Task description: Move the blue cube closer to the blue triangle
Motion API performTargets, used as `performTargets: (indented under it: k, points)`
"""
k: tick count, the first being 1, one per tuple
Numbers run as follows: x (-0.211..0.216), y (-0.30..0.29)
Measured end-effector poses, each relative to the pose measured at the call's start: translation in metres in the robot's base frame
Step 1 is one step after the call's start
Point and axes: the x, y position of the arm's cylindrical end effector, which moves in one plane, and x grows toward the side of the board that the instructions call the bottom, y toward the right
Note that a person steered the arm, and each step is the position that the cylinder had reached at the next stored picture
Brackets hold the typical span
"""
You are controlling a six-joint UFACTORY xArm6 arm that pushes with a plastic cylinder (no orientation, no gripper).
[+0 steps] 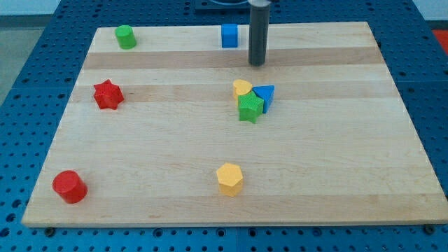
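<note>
The blue cube (229, 35) sits near the top edge of the wooden board (336, 154), a little left of centre. The blue triangle (266, 96) lies near the board's middle, touching a green star (250, 107) and close to a yellow heart-like block (242, 87). My tip (257, 64) is on the board just right of and below the blue cube, apart from it, and above the blue triangle cluster.
A green cylinder (126, 36) is at the top left. A red star (108, 94) is at the left. A red cylinder (69, 186) is at the bottom left. A yellow hexagon (229, 178) is at the bottom centre.
</note>
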Motion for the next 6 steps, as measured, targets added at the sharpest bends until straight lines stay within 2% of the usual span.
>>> performTargets:
  k: [2,3,5,6]
  points:
    - [-0.087,0.014]
    - [-0.095,0.008]
    - [-0.095,-0.062]
    - [-0.095,-0.068]
